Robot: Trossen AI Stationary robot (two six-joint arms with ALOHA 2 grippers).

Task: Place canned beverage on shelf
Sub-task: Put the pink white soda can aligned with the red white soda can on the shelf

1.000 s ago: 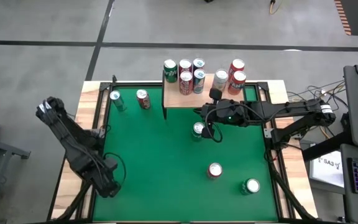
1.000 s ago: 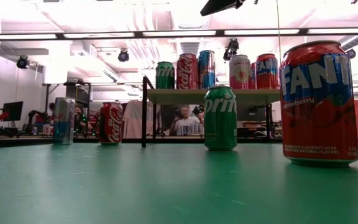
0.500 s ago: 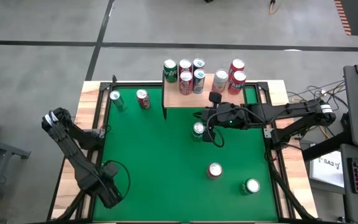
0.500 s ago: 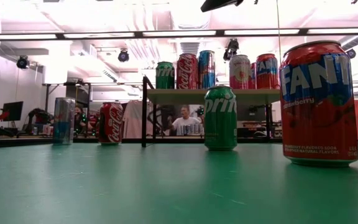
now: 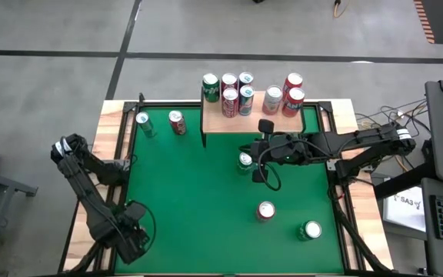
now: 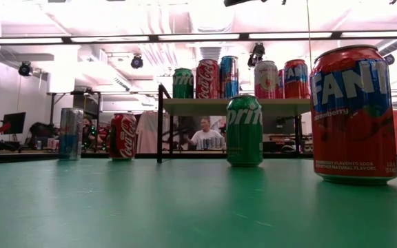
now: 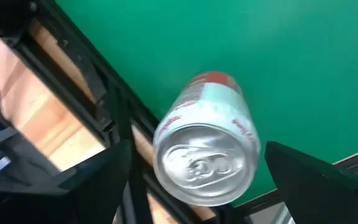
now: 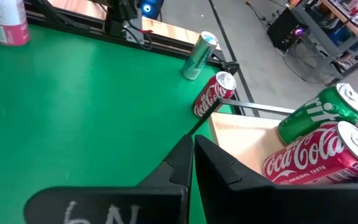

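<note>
**A:** What just changed?

**B:** The left gripper [image 5: 133, 240], at the table's seven o'clock corner, has spread its fingers wide. A second ago they were half closed.

**A:** Is it holding anything?

**B:** No. The pale pink-and-red aluminium drink can with a silver lid [image 7: 207, 149] sits between the fingers with a gap on each side.

**A:** And the shelf?

**B:** The low wooden-topped shelf on black legs [image 5: 254, 121] is far off at twelve o'clock, already carrying eight cans. I'd say this can's trip hasn't begun.

**A:** And the right gripper [image 8: 190, 146]?

**B:** It's closed and empty, just in front of the shelf and above the green Sprite can [image 5: 244, 160].
</note>
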